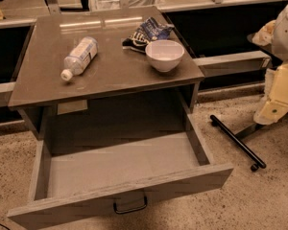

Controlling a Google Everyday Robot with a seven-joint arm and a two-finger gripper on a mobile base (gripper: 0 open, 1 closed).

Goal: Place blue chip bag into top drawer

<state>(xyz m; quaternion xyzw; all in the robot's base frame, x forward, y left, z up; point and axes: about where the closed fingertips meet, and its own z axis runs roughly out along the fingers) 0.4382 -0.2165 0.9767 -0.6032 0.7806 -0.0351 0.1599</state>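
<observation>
The blue chip bag (149, 32) lies crumpled on the tabletop at the back right, just behind and touching the white bowl (164, 55). The top drawer (120, 195) is pulled wide open below the tabletop, its inside bare, with its black handle (130, 206) on the front. My gripper (271, 110) hangs at the right edge of the view, at the end of the cream-coloured arm, to the right of the table and well apart from the bag. It holds nothing that I can see.
A clear plastic water bottle (79, 56) lies on its side on the left of the table (48, 87). A black bar with small wheels (237, 143) lies on the speckled floor to the right of the drawer. Dark shelving and a rail run behind the table.
</observation>
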